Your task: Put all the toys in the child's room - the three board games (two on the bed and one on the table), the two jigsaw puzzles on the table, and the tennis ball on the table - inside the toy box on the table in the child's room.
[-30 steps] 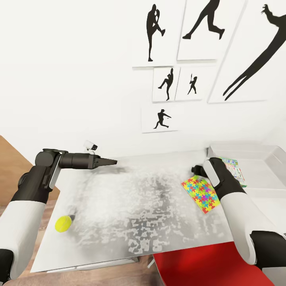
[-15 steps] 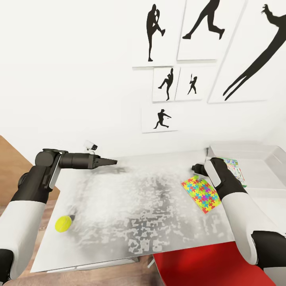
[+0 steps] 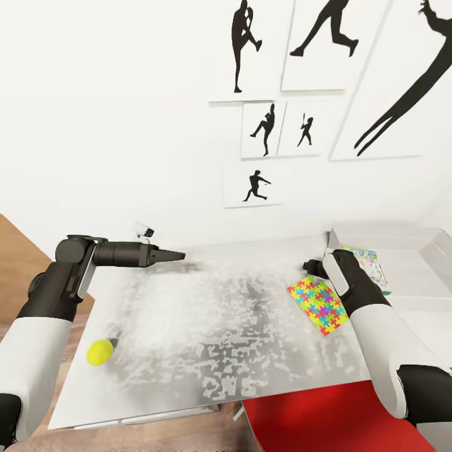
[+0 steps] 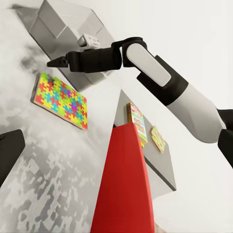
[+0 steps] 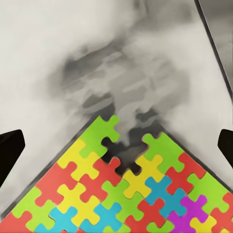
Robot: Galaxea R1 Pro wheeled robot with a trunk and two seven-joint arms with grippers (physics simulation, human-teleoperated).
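The bright jigsaw puzzle (image 3: 318, 306) lies flat on the pale mottled table (image 3: 207, 351), close to the toy box (image 3: 414, 242). My right gripper (image 3: 308, 266) hovers over the puzzle's far corner; the right wrist view has its fingers (image 5: 10, 154) spread wide above the lid (image 5: 121, 204), open and empty. A colourful flat box (image 3: 371, 267) rests inside the toy box. The tennis ball (image 3: 100, 352) sits near the table's left front edge. My left gripper (image 3: 177, 255) hangs above the table's far left part, its fingers (image 4: 8, 153) apart with nothing between them.
A red chair (image 3: 333, 417) stands at the table's front right. Two more flat boxes (image 4: 138, 121) lie on the dark grey top beyond the chair in the left wrist view. The wall with black silhouette posters (image 3: 263, 132) is right behind the table.
My right arm has edged slightly toward the toy box. The head view has shifted a little. The puzzle, the ball and the left arm have stayed put.
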